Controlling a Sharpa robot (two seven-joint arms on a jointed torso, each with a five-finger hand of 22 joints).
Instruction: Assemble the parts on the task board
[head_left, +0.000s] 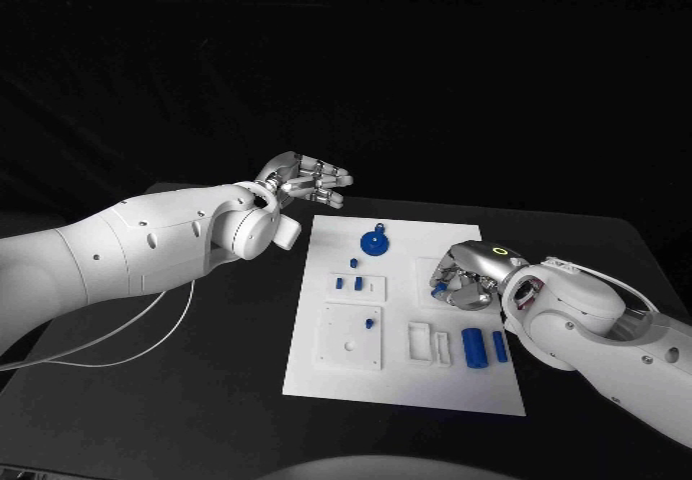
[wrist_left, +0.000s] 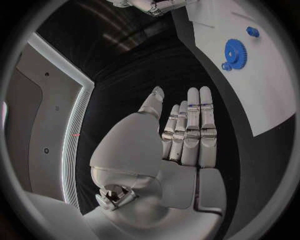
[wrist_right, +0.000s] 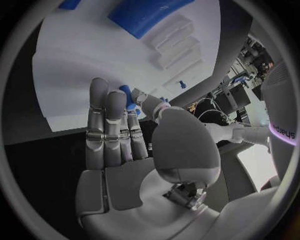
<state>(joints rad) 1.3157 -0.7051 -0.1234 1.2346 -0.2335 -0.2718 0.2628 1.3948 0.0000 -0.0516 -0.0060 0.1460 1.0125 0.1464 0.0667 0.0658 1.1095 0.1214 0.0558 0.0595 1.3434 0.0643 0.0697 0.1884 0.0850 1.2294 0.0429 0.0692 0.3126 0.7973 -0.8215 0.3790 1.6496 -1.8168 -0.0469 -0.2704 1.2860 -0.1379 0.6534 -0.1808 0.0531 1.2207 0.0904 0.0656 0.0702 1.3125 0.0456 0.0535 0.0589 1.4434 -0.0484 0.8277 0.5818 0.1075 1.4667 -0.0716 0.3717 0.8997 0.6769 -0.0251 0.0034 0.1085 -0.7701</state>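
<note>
The white task board (head_left: 411, 385) lies mid-table. On it are a blue gear (head_left: 374, 242), small blue pegs (head_left: 346, 283) in a white block, a square plate (head_left: 346, 345) with a blue peg, and two blue cylinders (head_left: 486, 347). My right hand (head_left: 469, 282) hovers low over the board's right side. In the right wrist view a small blue part (wrist_right: 127, 97) sits pinched between its thumb and a finger, above the board (wrist_right: 94, 60) and near a blue cylinder (wrist_right: 147, 15). My left hand (head_left: 304, 180) is raised beyond the board's far left corner, fingers straight (wrist_left: 190, 130) and holding nothing. The gear (wrist_left: 235, 54) lies nearer to me than it.
White slotted holders (head_left: 430, 343) stand on the board beside the cylinders. A white cable (head_left: 130, 320) trails over the black table under my left arm. The black table surrounds the board on all sides.
</note>
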